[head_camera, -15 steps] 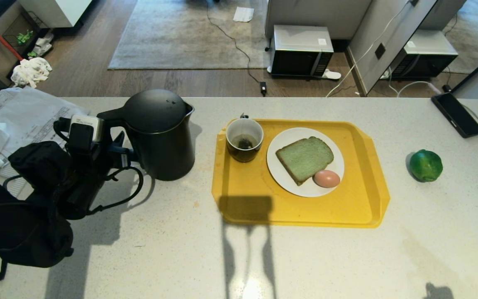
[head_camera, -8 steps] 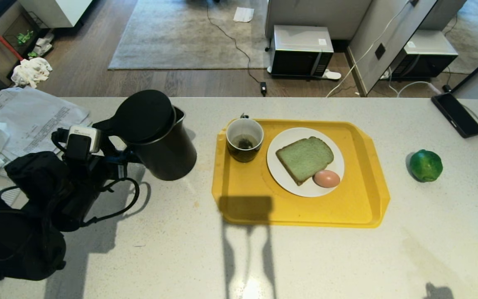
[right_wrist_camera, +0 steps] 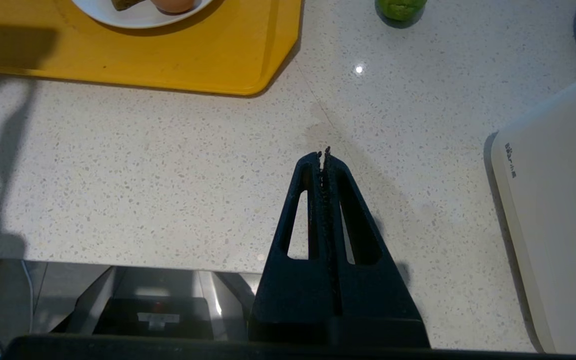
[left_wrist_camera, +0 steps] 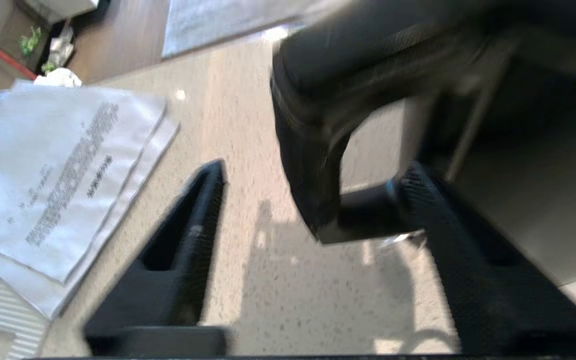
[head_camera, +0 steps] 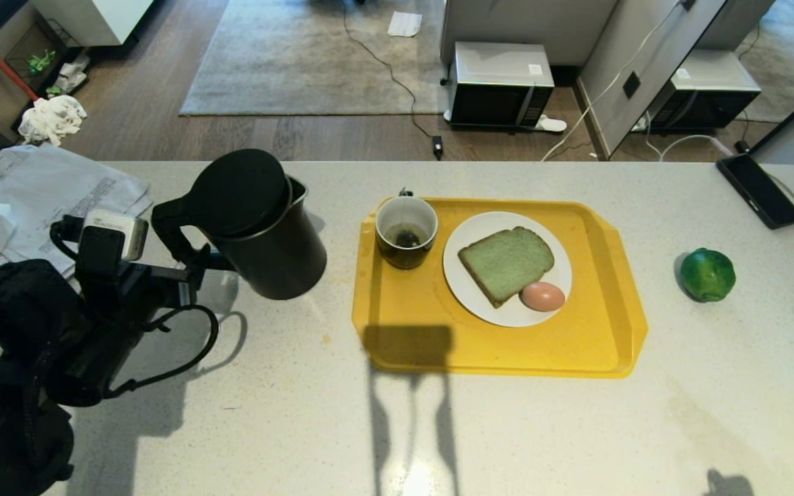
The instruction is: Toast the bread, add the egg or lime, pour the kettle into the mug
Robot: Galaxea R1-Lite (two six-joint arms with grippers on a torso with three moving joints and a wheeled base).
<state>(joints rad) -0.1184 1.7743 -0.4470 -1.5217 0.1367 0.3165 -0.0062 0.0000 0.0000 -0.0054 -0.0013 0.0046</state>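
Head view: yellow tray [head_camera: 431, 344] on a pale speckled counter [head_camera: 300, 427], taken as landmark. On the tray, a white plate [head_camera: 469, 227] bearing the bread [head_camera: 505, 262], a pale green slice with brown crust, and the egg [head_camera: 542, 296], which touches the slice's near corner. The mug [head_camera: 406, 231], black with a white inside and a dark tea bag at its bottom, stands in the tray's far left corner, just beside the plate. The lime [head_camera: 707, 274] lies on the counter to the right of the tray, well apart from it. The kettle [head_camera: 259, 227], matte black, stands left of the tray, upright, lid shut, loop handle turned away from the tray. The left gripper [head_camera: 187, 272] sits at the handle's lower end, farther left of the tray; printed papers [head_camera: 45, 186] lie beyond it. Left wrist view: left gripper fingers [left_wrist_camera: 188, 235] spread wide apart, clamped on nothing; the kettle handle [left_wrist_camera: 313, 165] stands between them, one finger close against its lower end, though contact cannot be told through the blur. Right wrist view: right gripper [right_wrist_camera: 324, 155] with fingers pressed together, empty, poised over bare counter on the near side of the tray's right corner; a white appliance [right_wrist_camera: 558, 210] lies on its far side from the tray.
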